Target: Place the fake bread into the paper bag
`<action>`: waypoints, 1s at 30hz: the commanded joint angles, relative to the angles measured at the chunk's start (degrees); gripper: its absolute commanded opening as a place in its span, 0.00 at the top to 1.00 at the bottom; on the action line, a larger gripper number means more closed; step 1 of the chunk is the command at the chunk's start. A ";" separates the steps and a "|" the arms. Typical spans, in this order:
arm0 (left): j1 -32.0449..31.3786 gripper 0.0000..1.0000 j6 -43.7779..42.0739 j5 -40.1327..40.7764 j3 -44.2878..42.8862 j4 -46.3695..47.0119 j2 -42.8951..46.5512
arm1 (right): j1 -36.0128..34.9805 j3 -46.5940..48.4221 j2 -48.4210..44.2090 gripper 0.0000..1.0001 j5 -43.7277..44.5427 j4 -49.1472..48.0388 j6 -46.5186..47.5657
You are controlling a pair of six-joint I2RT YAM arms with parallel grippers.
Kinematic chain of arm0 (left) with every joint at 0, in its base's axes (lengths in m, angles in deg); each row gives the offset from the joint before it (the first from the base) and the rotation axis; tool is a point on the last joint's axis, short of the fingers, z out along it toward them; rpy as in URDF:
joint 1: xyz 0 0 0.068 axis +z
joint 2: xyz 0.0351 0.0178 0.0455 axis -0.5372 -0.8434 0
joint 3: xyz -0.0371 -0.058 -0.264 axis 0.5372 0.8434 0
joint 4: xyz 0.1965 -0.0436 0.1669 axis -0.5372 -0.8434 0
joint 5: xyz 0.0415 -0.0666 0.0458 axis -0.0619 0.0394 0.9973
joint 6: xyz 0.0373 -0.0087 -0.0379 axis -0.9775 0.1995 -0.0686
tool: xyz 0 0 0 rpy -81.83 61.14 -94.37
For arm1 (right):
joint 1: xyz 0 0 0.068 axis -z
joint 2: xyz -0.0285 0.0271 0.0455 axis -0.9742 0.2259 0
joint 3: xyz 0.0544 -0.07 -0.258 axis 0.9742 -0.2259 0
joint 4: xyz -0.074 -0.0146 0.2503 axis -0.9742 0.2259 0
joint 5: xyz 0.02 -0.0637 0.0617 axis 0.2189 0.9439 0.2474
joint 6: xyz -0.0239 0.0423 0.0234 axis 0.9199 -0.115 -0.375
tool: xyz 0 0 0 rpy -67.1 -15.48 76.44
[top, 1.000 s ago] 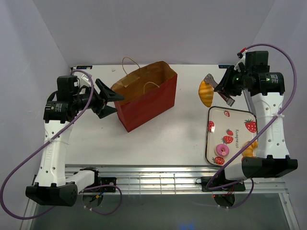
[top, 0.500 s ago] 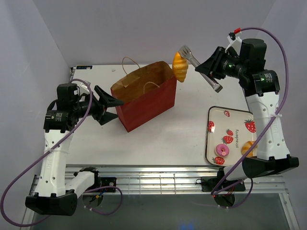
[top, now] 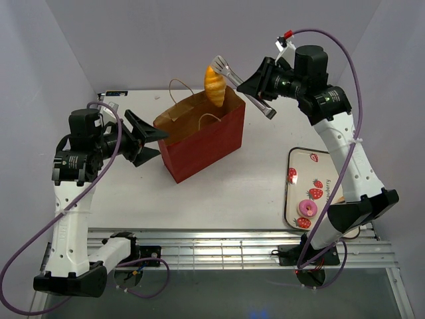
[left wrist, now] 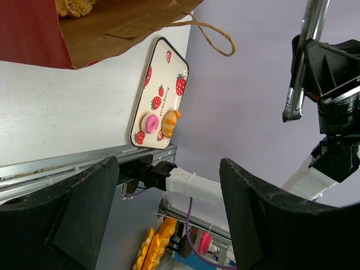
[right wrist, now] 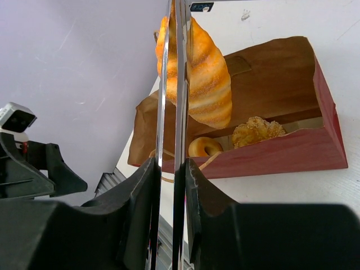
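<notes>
Grips tongs (top: 231,70) with right gripper (top: 252,84), croissant (top: 213,86) pinched at its nine o'clock above paper bag (top: 202,136); spreads left gripper (top: 161,142) wide, maybe brushing the bag.

The right claw (right wrist: 169,169) clamps long silver metal tongs (right wrist: 180,112), whose 2 arms pinch a glossy golden-orange ridged croissant (right wrist: 205,84) in front of the tan inside of an open red-brown paper bag (right wrist: 315,152). The bag rests on the white surface (right wrist: 337,34) and holds a small golden ring pastry (right wrist: 203,147) and a crumbly tan pastry (right wrist: 256,132).
</notes>
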 commanded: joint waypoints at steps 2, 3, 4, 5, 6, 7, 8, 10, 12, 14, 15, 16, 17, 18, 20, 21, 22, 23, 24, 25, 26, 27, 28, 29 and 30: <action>0.35 0.18 -2.99 1.08 -3.95 -2.19 -0.83 | -2.05 -0.86 -0.59 0.88 1.69 -5.84 -0.36; 0.35 0.18 -3.16 1.09 -4.05 -2.28 -1.00 | -2.32 -0.95 -0.42 0.88 1.69 -5.75 -0.27; 0.35 0.18 -3.25 1.09 -4.05 -2.28 -1.01 | -2.59 -0.95 -0.24 0.87 1.86 -5.58 -0.19; 0.35 0.18 -3.51 1.09 -4.05 -2.28 -1.09 | -3.28 -1.04 -0.15 0.86 2.13 -5.23 -0.01; 0.26 0.18 -3.60 1.09 -3.87 -2.37 -1.09 | -3.64 -1.04 -0.15 0.85 2.48 -4.88 0.42; 0.35 0.18 -3.69 1.09 -3.87 -2.37 -1.09 | -3.90 -1.22 -0.15 0.84 3.09 -4.27 0.60; 0.35 0.18 -3.78 1.09 -3.87 -2.37 -1.18 | -4.43 -1.39 -0.15 0.82 3.27 -4.00 0.78; 0.35 0.18 -3.95 1.09 -3.78 -2.28 -1.36 | -4.78 -1.83 0.11 0.80 3.88 -3.39 1.22; 0.35 0.18 -4.13 1.09 -3.78 -2.28 -1.53 | -5.14 -1.83 0.37 0.77 3.89 -2.94 1.48; 0.35 0.18 -4.31 1.09 -3.87 -2.28 -1.80 | -5.31 -1.31 0.99 0.72 3.89 -2.07 1.83; 0.35 0.18 -4.39 1.09 -3.96 -2.37 -1.88 | -5.31 -1.13 1.16 0.71 3.97 -1.63 1.92; 0.35 0.18 -4.48 1.17 -4.22 -2.28 -1.97 | -5.31 -0.78 1.78 0.70 3.97 -1.10 2.36; 0.35 0.18 -4.48 1.35 -4.31 -2.37 -2.15 | -5.40 0.09 2.13 0.69 4.06 0.21 2.71; 0.35 0.18 -4.48 1.44 -4.48 -2.28 -2.23 | -5.40 0.45 2.31 0.68 4.24 0.66 2.98; 0.35 0.18 -4.57 1.61 -4.83 -2.37 -2.50 | -5.49 0.63 2.75 0.66 4.24 1.62 3.59; 0.35 0.18 -4.66 1.70 -4.92 -2.28 -2.59 | -5.49 0.54 2.84 0.65 4.32 1.80 3.68; 0.35 0.18 -4.57 1.79 -4.93 -2.28 -2.59 | -5.49 0.37 2.84 0.63 4.41 1.81 3.86; 0.35 0.18 -4.48 1.88 -5.19 -2.28 -2.67 | -5.49 0.10 2.75 0.62 4.33 1.89 4.03; 0.35 0.18 -4.48 1.79 -5.19 -2.37 -3.02 | -5.49 0.01 2.75 0.61 4.24 1.98 4.21; 0.35 0.18 -4.48 1.79 -5.28 -2.28 -3.11 | -5.58 0.01 2.92 0.61 4.15 2.15 4.30; 0.35 0.18 -4.40 1.70 -5.28 -2.19 -3.29 | -5.49 0.19 3.01 0.60 4.15 2.24 4.56; 0.35 0.18 -4.39 1.70 -5.36 -2.28 -3.46 | -5.49 0.62 3.19 0.60 4.24 2.51 4.91; 0.35 0.18 -4.31 1.70 -5.45 -2.19 -3.55 | -5.58 0.98 3.54 0.59 4.15 3.12 5.17; 0.35 0.18 -4.31 1.70 -5.45 -2.19 -3.64 | -5.58 1.33 3.71 0.58 4.24 3.38 5.44; 0.35 0.18 -4.31 1.70 -5.63 -2.19 -3.82 | -5.58 1.77 3.80 0.57 4.32 3.65 5.96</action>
